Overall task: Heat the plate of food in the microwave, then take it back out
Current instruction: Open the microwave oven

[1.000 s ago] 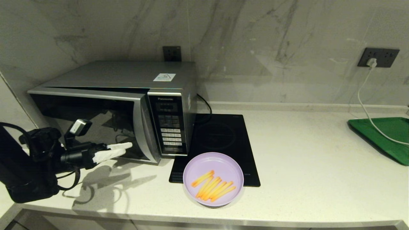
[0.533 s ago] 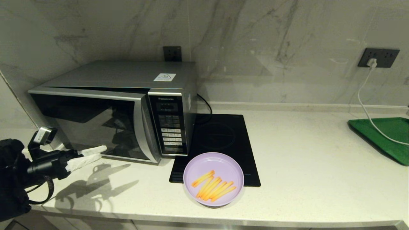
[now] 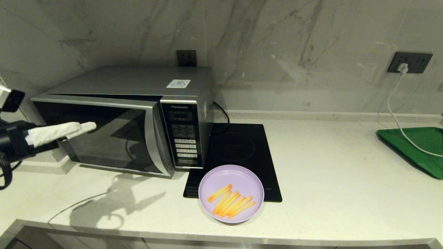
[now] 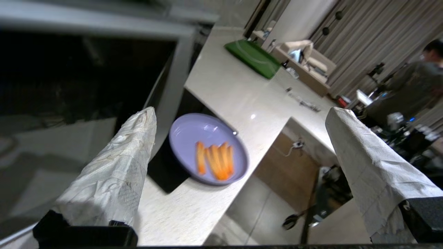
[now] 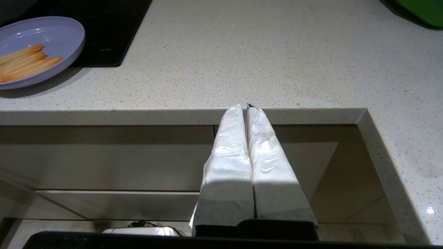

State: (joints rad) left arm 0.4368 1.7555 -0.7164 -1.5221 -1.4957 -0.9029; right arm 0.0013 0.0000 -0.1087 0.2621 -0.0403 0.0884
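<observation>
The lilac plate of fries [image 3: 231, 193] sits near the counter's front edge, partly over the black hob, and shows in the left wrist view as the plate [image 4: 207, 152]. The silver microwave [image 3: 138, 117] stands at the back left with its dark glass door [image 3: 104, 138] slightly ajar. My left gripper [image 3: 81, 127] hovers in front of the door's left end, raised off the counter. It is the left gripper [image 4: 238, 114] with white-wrapped fingers [image 4: 131, 148] wide open and empty. My right gripper [image 5: 246, 107] is shut and empty, parked above counter level, just out past the front edge, out of the head view.
A black induction hob [image 3: 238, 148] lies right of the microwave. A green tray [image 3: 415, 148] sits at the far right, with a white cable [image 3: 394, 114] running from a wall socket onto it. The counter's front edge [image 5: 138, 116] runs just ahead of the right gripper.
My left gripper has drawn back to the left and risen higher above the counter. The plate and the microwave door have not moved.
</observation>
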